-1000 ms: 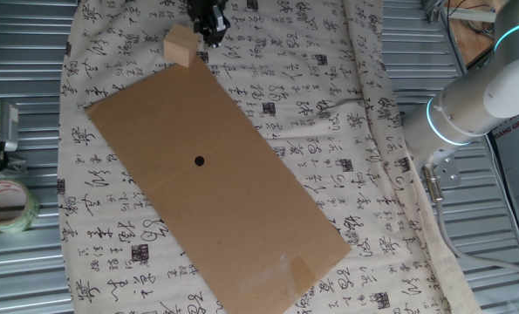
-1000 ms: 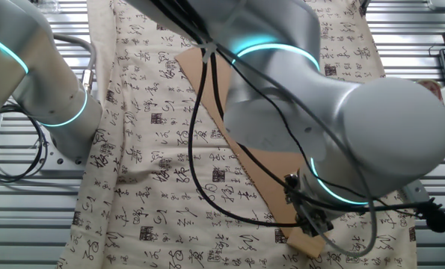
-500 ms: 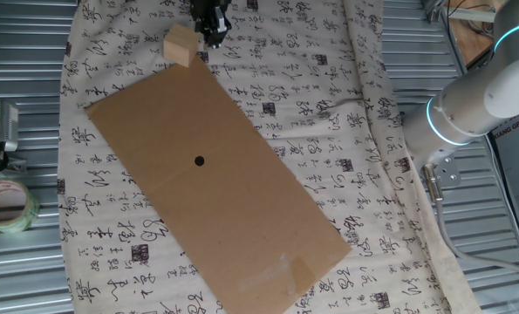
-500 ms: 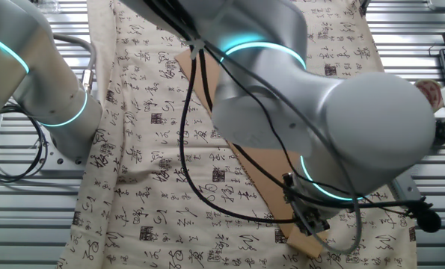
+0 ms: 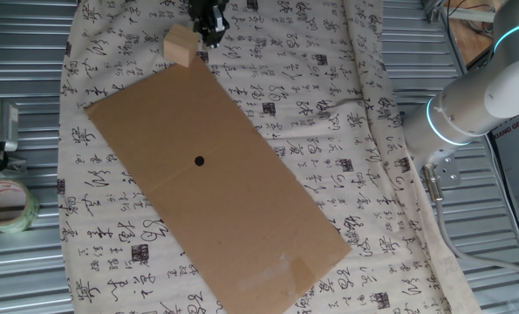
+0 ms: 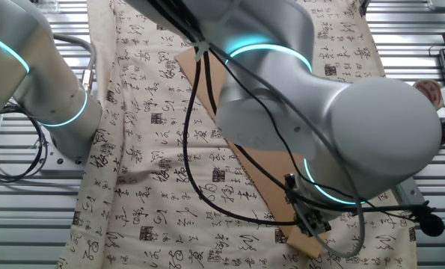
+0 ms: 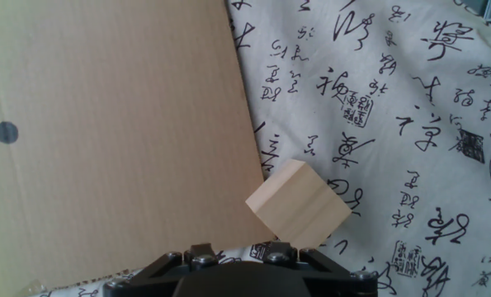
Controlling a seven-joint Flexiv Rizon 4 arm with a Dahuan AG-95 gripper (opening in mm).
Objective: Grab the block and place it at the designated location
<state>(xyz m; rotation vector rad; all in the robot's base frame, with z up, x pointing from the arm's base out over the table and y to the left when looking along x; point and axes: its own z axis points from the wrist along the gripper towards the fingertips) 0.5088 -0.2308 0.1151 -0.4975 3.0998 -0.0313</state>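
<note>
Pincer (image 5: 208, 24) hangs at the top centre of one fixed view, just beside the block (image 5: 180, 45) and not holding it; whether its fingers are spread or pressed together I cannot tell, since the hand view shows only the dark base. By my reading the approach step is in hand: the next move calls for centring over the cube, which sits turned at an angle, and lowering around it. The surface is ribbed metal under a white cloth (image 5: 346, 105) printed with black calligraphy. On it lies a large cardboard sheet (image 5: 242, 209); the block rests on the cloth just off its upper corner. The black dot (image 5: 199, 160), the designated location, sits mid-sheet, well apart.
</note>
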